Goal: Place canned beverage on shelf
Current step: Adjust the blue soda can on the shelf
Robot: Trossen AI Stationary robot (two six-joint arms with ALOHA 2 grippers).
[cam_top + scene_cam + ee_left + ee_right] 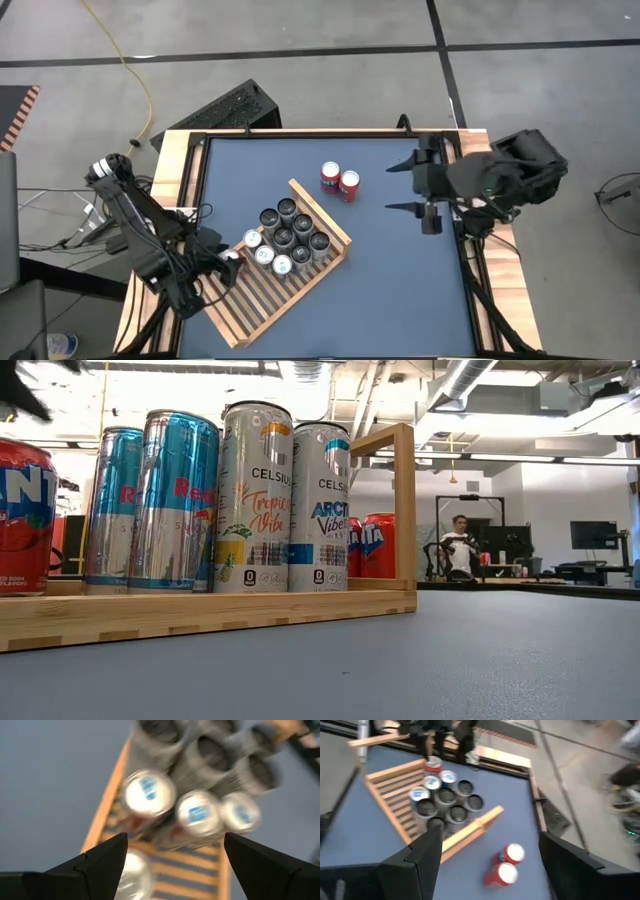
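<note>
Light wood slatted shelf (262, 298), two red cans (340, 182), silver-blue cans (155, 500), grey-blue table (400, 280).

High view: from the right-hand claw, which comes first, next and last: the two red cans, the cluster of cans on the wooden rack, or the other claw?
From the right gripper:
1. Two red cans, standing on the table just off the shelf.
2. Cluster of cans, at the shelf's far end.
3. Left gripper, over the shelf's left edge.

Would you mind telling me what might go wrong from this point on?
The open left claw hangs right beside the packed cans on the shelf, so it might knock one over. The two red cans stand touching, so the open right claw may bump one while grabbing the other.
</note>
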